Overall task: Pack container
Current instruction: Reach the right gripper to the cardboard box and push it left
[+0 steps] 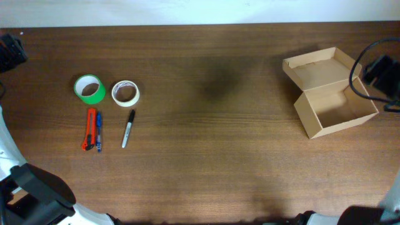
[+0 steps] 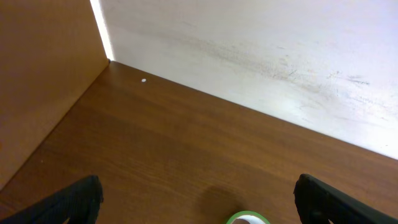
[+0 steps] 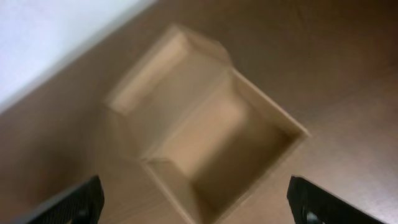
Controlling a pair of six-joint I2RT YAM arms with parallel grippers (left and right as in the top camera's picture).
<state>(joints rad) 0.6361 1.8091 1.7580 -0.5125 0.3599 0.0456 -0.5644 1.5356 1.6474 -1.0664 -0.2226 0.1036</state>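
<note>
The container [image 1: 334,103] is a tan cardboard box at the right of the table, open, with its flap lid leaning back. It looks empty, and it shows blurred in the right wrist view [image 3: 205,143]. My right gripper [image 3: 194,183] is open and empty above the box; its arm [image 1: 381,72] shows at the right edge in the overhead view. My left gripper [image 2: 198,183] is open and empty, with the green tape roll [image 2: 247,218] just showing between its fingers at the bottom edge. The left arm [image 1: 34,187] is at the bottom left.
At the left lie the green tape roll [image 1: 90,89], a white tape roll [image 1: 125,93], an orange box cutter [image 1: 90,129], a blue pen [image 1: 99,131] and a black marker [image 1: 128,128]. A white wall runs behind the brown table [image 1: 206,156].
</note>
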